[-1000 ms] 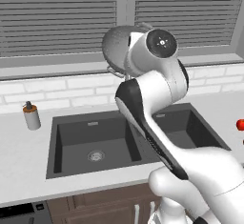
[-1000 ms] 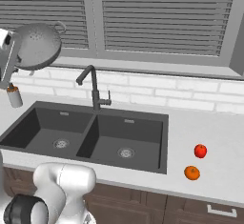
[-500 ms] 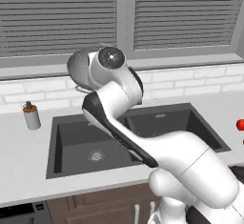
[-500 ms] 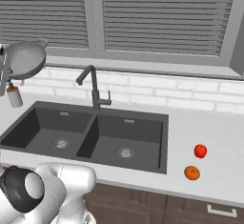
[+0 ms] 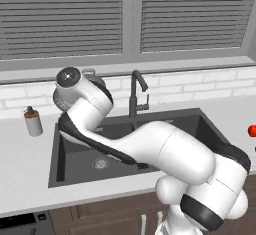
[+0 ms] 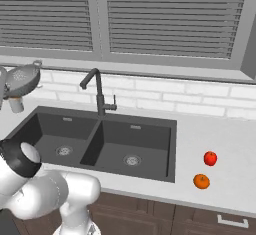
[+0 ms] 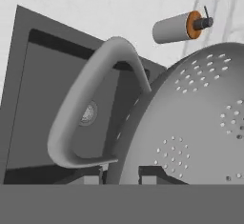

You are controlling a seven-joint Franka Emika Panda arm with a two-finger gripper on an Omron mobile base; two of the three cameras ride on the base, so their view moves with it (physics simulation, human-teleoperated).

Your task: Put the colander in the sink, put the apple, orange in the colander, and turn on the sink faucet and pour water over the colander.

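Observation:
The silvery perforated colander (image 6: 25,79) hangs tilted in the air above the left end of the dark double sink (image 6: 150,129). In the hand view its bowl (image 7: 190,123) and one loop handle (image 7: 90,108) are very close, and my gripper (image 7: 121,174) is shut on its rim beside that handle. In the left base view the white wrist hides most of the colander, with only a loop handle (image 5: 89,72) and parts of the bowl showing. The red apple (image 6: 210,158) and the orange (image 6: 201,181) lie on the counter right of the sink. The faucet (image 6: 97,94) stands behind the divider, with no water running.
A soap dispenser bottle (image 5: 33,122) stands on the counter left of the sink, just under the colander in the right base view. A tiled backsplash and a window with closed blinds run behind the counter. My arm arches over the left basin (image 5: 90,154).
The arm has swung left and lower with the colander, from above the faucet to above the sink's left end. The fruit has not moved.

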